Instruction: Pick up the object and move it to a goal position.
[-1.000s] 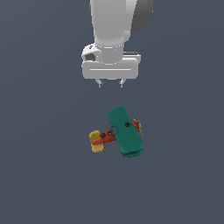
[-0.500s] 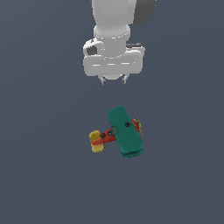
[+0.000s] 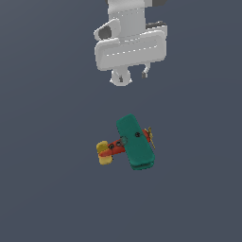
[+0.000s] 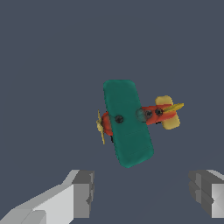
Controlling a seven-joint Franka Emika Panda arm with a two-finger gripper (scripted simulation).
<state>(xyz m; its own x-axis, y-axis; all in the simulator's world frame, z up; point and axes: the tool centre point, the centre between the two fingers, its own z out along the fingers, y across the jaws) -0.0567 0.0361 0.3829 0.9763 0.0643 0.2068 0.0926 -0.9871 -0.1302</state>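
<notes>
A toy plane (image 3: pixel 134 142) sits alone on a flat, dark blue-grey floor (image 3: pixel 47 189), a little below and right of the centre of the exterior view. Its broad teal wing faces up and hides part of the red-orange body. A yellow tail sticks out toward the exterior view's left, and a thin tan propeller shows at the nose on the exterior view's right. The wing runs slantwise, from upper left to lower right in the frame. A small dark dot sits near the middle of the wing, with others along the body toward the tail. The white arm (image 3: pixel 130 42) comes down from the top edge of the exterior view, in the upper middle of the frame, above the plane in the picture and well apart from it. Beneath its wide white hand hangs the gripper (image 3: pixel 132 75), whose fingers look short and partly hidden from this angle. In the wrist view the plane (image 4: pixel 127 122) fills the middle of the frame, tail pointing right and propeller left. One grey fingertip (image 4: pixel 83 193) shows in the lower left corner and the other in the lower right corner, set far apart. The gripper (image 4: pixel 144 192) is spread wide and holds nothing. The plane lies clear of both fingertips, touching neither, with bare floor (image 4: pixel 43 52) all around it.
</notes>
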